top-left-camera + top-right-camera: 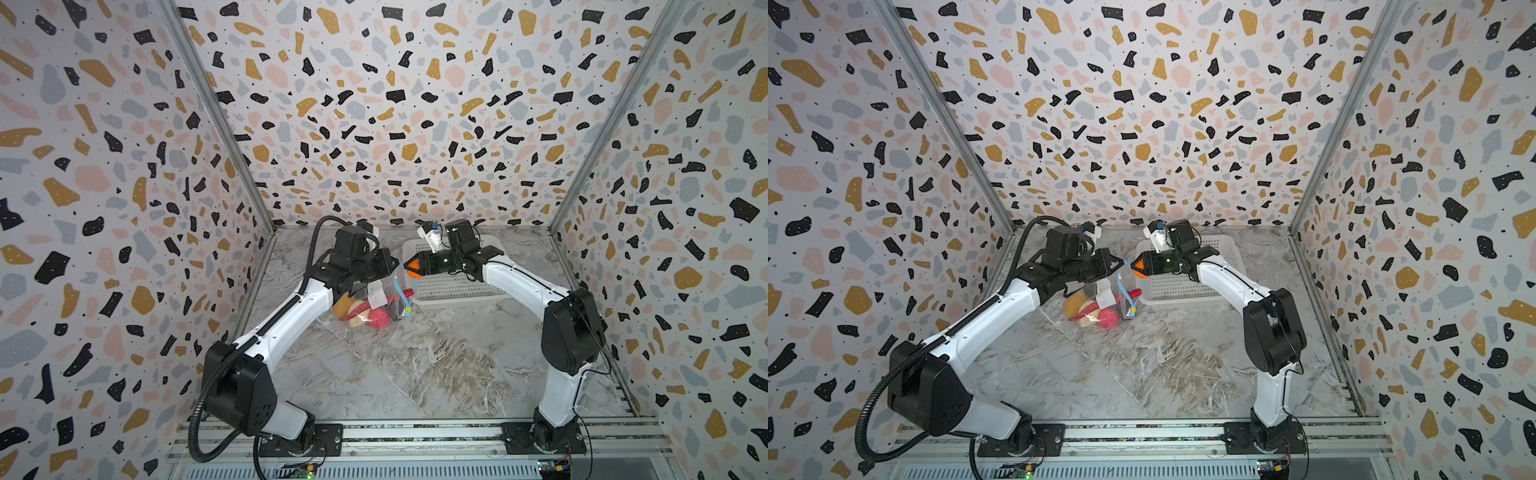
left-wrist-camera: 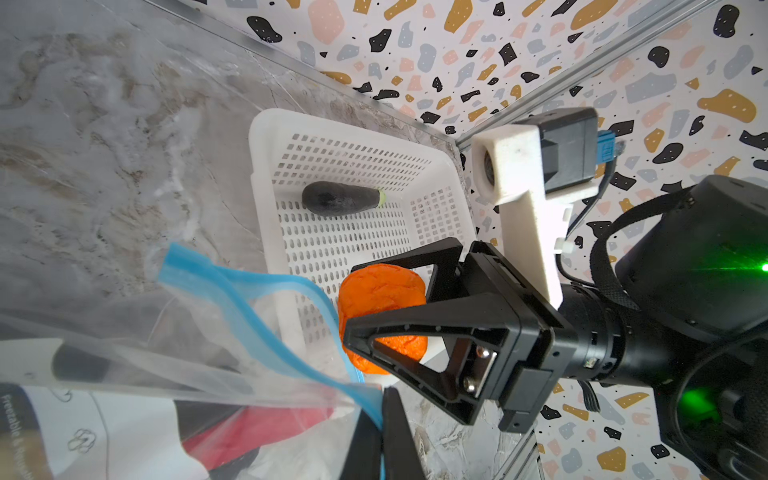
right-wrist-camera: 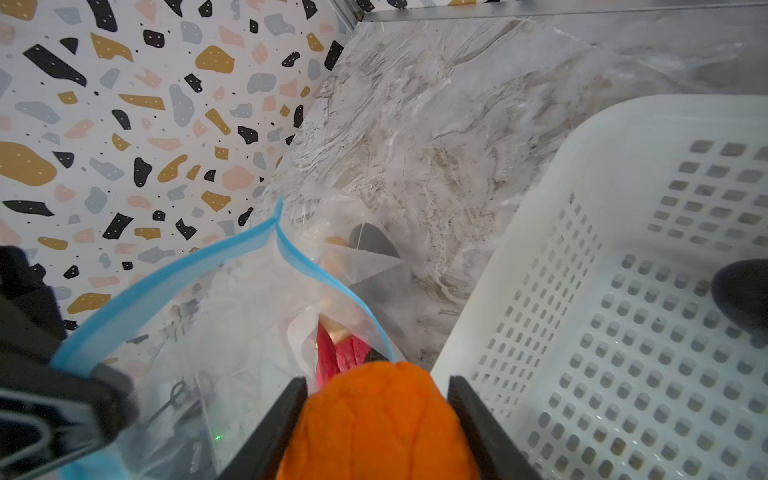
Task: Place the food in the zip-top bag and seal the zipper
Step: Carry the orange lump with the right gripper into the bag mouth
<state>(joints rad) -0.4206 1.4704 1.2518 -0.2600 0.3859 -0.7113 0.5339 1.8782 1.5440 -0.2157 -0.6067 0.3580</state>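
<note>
**Orange ball held at open mouth of zip-top bag**

One clear, crinkly zip-top bag [image 1: 386, 301] sags to the marble-patterned bench [image 1: 415, 365], its light-blue zipper [image 3: 166, 274] parted into two thin strips. The left gripper [image 1: 1121, 262], jaws pressed together, pinches one end of that strip and holds the mouth up. The right gripper [image 3: 376, 386] has its jaws clamped on either side of a single orange ball [image 2: 380, 303], soft-looking and creased, right at the bag's mouth.

Through the film show one rough-skinned pink-red ball [image 1: 378, 319], one yellow-orange ball [image 1: 1074, 302], one cream ball [image 1: 357, 308] and a glossy red piece [image 1: 1134, 293]; any further pieces are too crowded to count. A small yellow tab [image 1: 409, 309] ends the zipper. On the bag's white rectangular label [image 2: 137, 428] the words "Freezable &" can be read in the left wrist view; the rest is cut off.

Just beside the bag stands one white perforated plastic basket [image 2: 266, 166], holding one matte, dark, eggplant-shaped piece [image 2: 340, 198] with a pale green tip.
</note>
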